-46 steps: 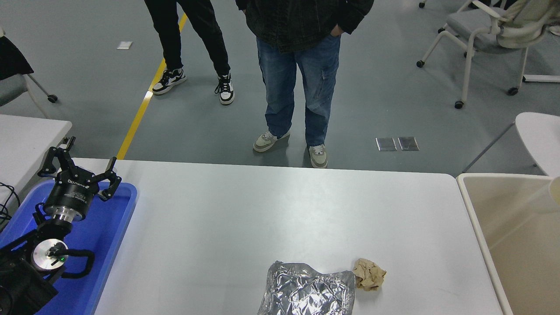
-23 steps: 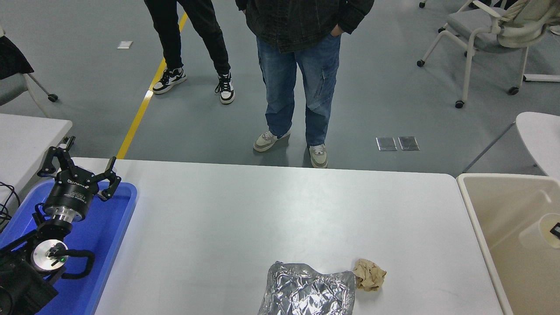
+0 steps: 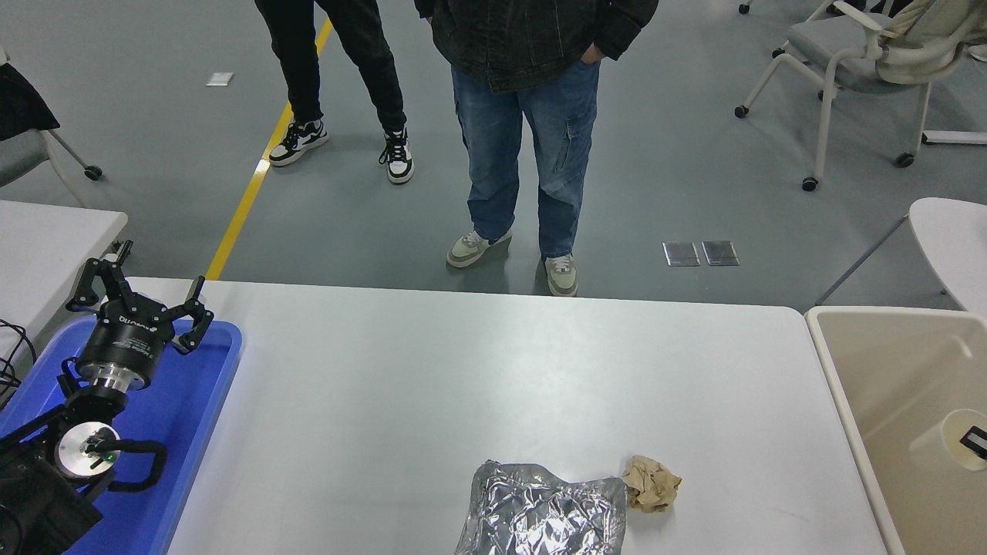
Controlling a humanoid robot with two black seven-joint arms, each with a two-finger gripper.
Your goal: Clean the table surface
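From the head view, the table surface (image 3: 432,370) spreads wide across the lower half of the picture. Near its front edge lies a crumpled silver foil sheet (image 3: 540,512), and just beside it on the right, touching or nearly so, a wad of brown paper (image 3: 651,483). At the lower left the left gripper (image 3: 135,297) hangs over a blue tray (image 3: 197,408), its fingers spread apart and holding nothing. A beige bin (image 3: 848,370) stands at the table's right end (a white cup (image 3: 944,441) is held inside it by the right gripper). The right arm is almost out of sight. Two people stand beyond the far edge: one in blue jeans (image 3: 524,146), one in black trousers (image 3: 339,54).
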